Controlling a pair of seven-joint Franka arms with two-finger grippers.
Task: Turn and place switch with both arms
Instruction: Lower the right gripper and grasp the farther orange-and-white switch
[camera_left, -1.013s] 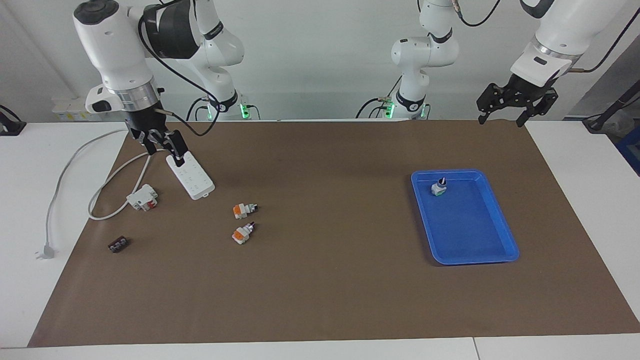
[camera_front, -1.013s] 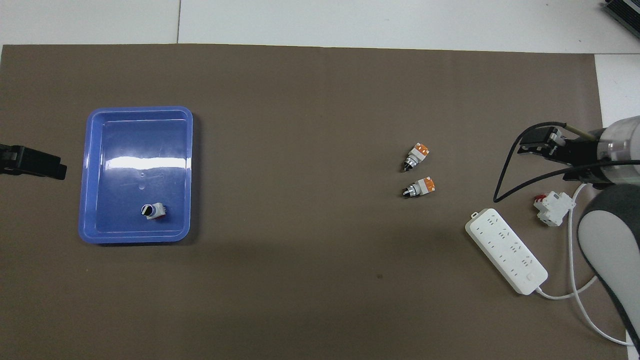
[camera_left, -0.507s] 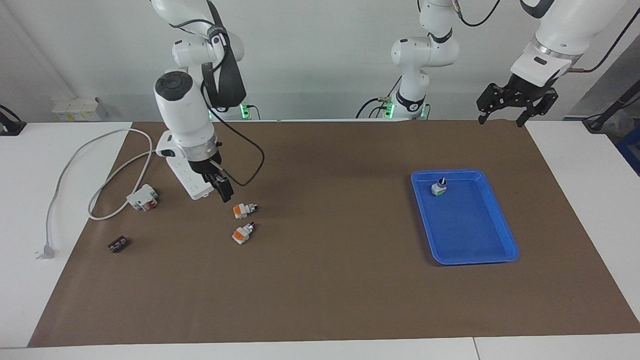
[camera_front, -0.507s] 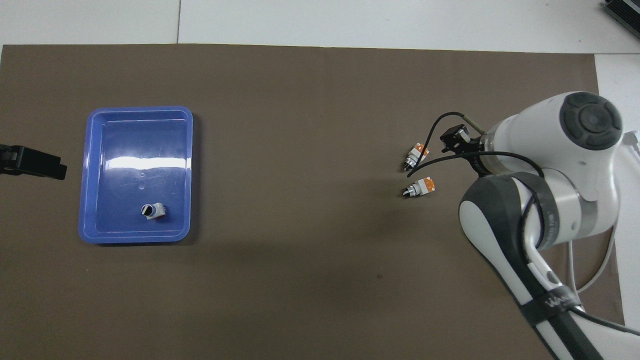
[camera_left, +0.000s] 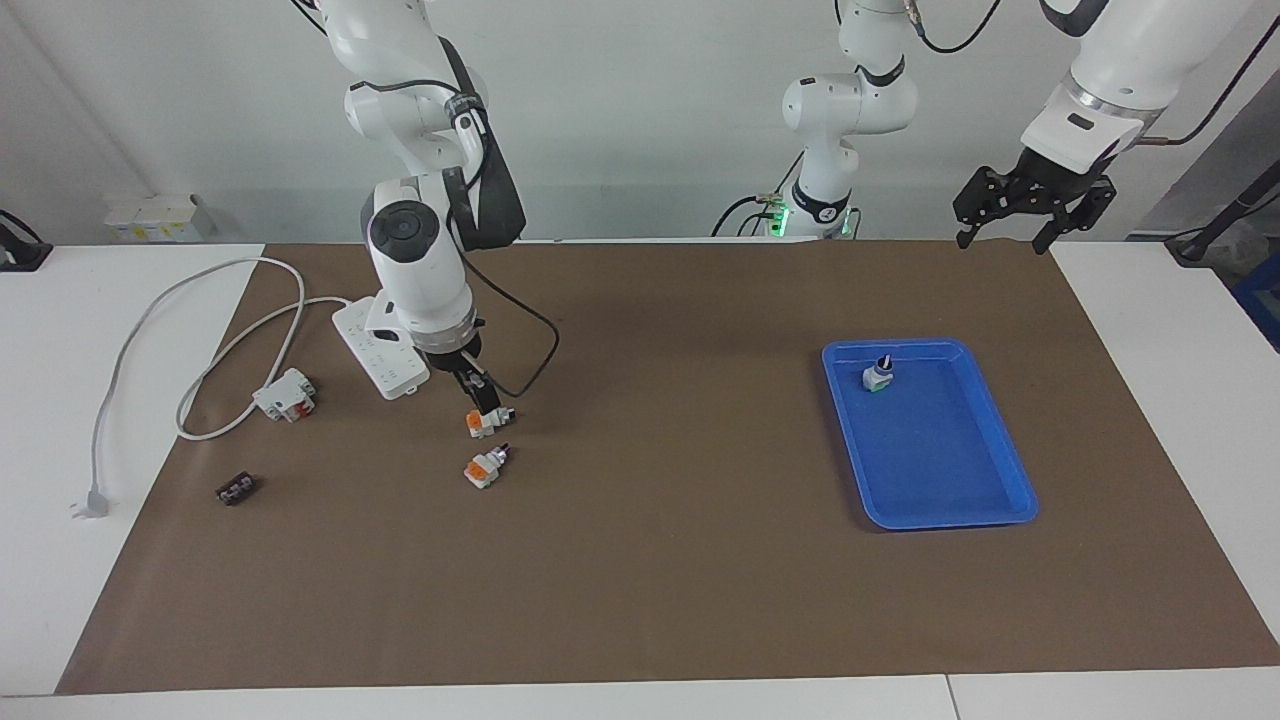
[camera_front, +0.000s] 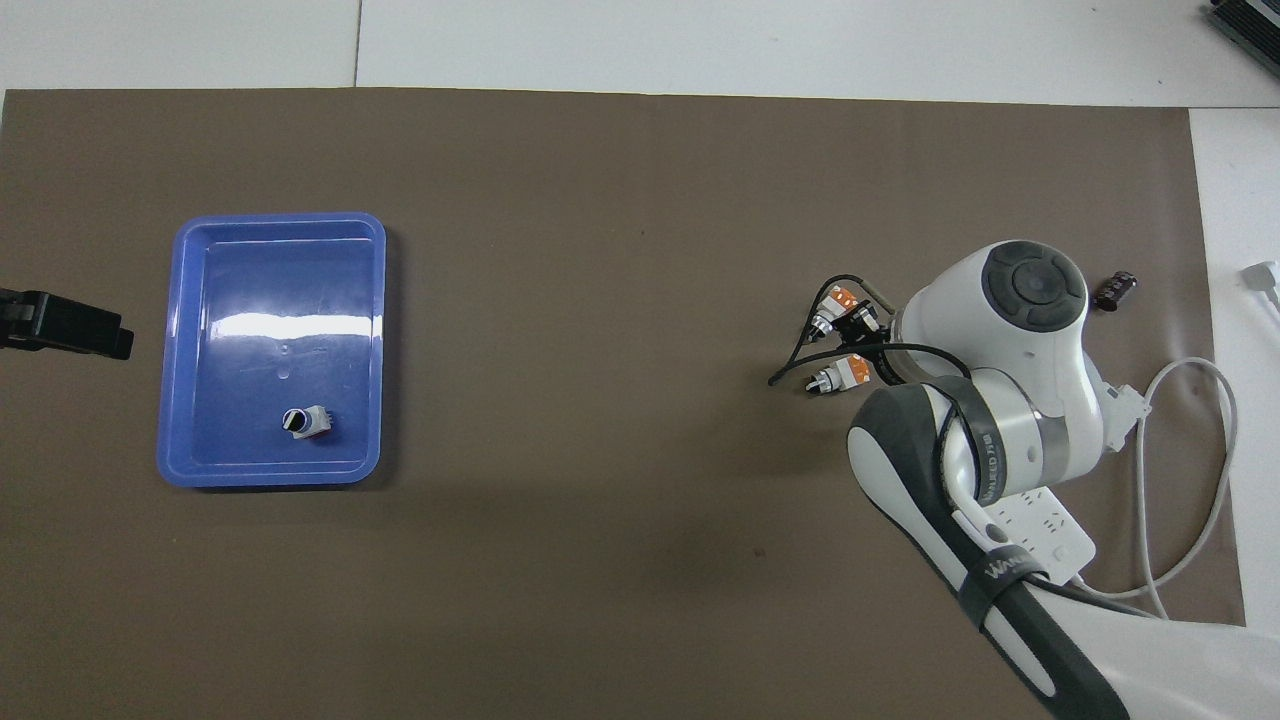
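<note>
- Facing view, left of centre: the right gripper (camera_left: 487, 405) hangs low over one orange-and-white switch (camera_left: 480, 424), fingers pointing down and spread apart. Whether the tips touch the switch I cannot tell; it lies on its side on the brown mat (camera_left: 650, 580), not lifted.
- A second orange switch (camera_left: 485, 468) lies just below it in that frame, also on its side.
- Upper right of the frame: the left gripper (camera_left: 1032, 210) waits in the air at the mat's corner, jaws released and holding nothing.
- Right of centre sits a blue tray (camera_left: 1010, 470); a green-based switch (camera_left: 877, 375) stands in its upper left corner.
- At the left of the frame, a white power strip (camera_left: 385, 355) shows partly past the right arm, with a white-and-red block (camera_left: 285, 395) and a small dark part (camera_left: 236, 490) below it.
</note>
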